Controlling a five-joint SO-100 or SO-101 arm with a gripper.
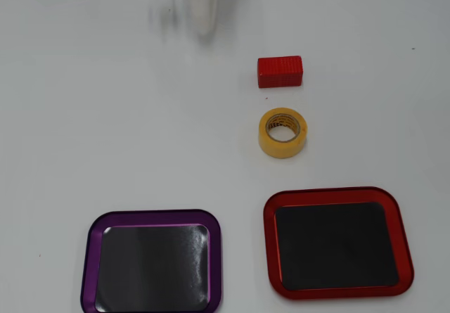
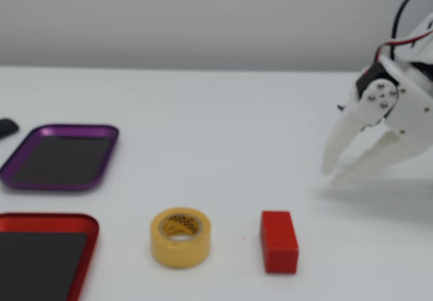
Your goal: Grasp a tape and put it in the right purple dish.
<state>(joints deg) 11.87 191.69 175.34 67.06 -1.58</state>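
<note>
The tape [image 1: 282,133] lies flat on the white surface [image 1: 105,116], hole upward, just below the red block [image 1: 280,72] in the overhead view and not touching it. From the tape, the red-rimmed tray [image 1: 337,195] sits close below, and the purple dish [image 1: 153,218] lies down and well to the left, its lower edge cut off. In that view the end effector [image 1: 204,17] is only a pale blur. In the fixed view the end effector [image 2: 333,174] hangs slightly parted and empty, well apart from the tape [image 2: 180,237].
</note>
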